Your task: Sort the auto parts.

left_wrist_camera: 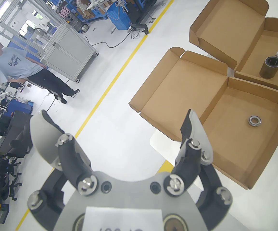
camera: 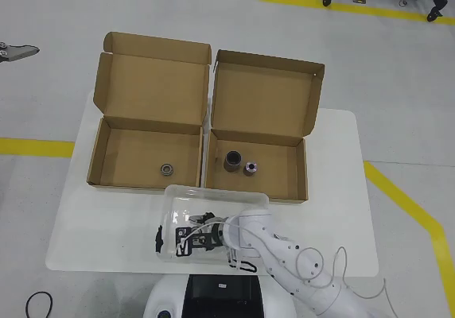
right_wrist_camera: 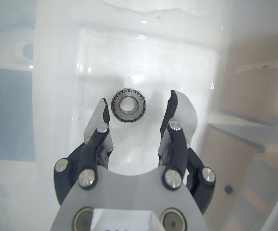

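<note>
Both gape: right hand (right_wrist_camera: 139, 96) in bin (camera: 215, 191) on white table (camera: 331, 159), left hand (left_wrist_camera: 116, 112) over yellow-lined floor (camera: 44, 103).

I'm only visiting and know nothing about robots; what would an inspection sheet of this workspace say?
Surface: white table.
Job's things: left open cardboard box holds one steel bearing ring; right open cardboard box holds a dark metal cylinder and small silver bushing; clear plastic bin holds a second bearing ring.
Clutter: nothing seen.
Grippers: right gripper open around the second ring inside the bin; left gripper open, beside the table over the floor.
Cables: black cable loop on the floor.
Surroundings: grey floor, yellow lines.
</note>
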Robot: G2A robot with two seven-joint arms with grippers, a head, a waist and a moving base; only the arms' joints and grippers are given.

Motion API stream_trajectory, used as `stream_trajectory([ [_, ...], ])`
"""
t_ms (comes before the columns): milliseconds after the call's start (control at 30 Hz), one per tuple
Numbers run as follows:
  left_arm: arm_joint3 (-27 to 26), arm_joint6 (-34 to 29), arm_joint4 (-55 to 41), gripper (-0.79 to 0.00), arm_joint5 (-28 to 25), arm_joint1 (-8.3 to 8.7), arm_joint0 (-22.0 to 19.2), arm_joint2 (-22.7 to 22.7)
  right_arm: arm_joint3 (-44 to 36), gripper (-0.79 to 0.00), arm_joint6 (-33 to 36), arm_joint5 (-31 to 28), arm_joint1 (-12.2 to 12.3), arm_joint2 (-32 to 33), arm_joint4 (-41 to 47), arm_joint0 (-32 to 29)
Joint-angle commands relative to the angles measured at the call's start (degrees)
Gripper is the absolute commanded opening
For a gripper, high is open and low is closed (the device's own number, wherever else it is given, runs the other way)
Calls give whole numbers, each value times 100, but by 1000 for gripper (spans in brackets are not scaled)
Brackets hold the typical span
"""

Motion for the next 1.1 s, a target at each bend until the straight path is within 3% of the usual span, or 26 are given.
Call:
stream_trajectory([
  [0,0,0,0,0,0,0,0,0,41,-376,-7,40,-11,-39,-6,34],
  [167,0,0,0,0,0,0,0,0,66,-443,38,298,-31,-104,-104,71],
  [400,0,0,0,0,0,0,0,0,113,-785,-215,391,-15,-47,-19,75],
  [700,0,0,0,0,0,0,0,0,-30,-785,-778,323,101,226,122,-61],
  [1067,0,0,0,0,0,0,0,0,-746,-785,-1767,222,340,827,317,-482],
])
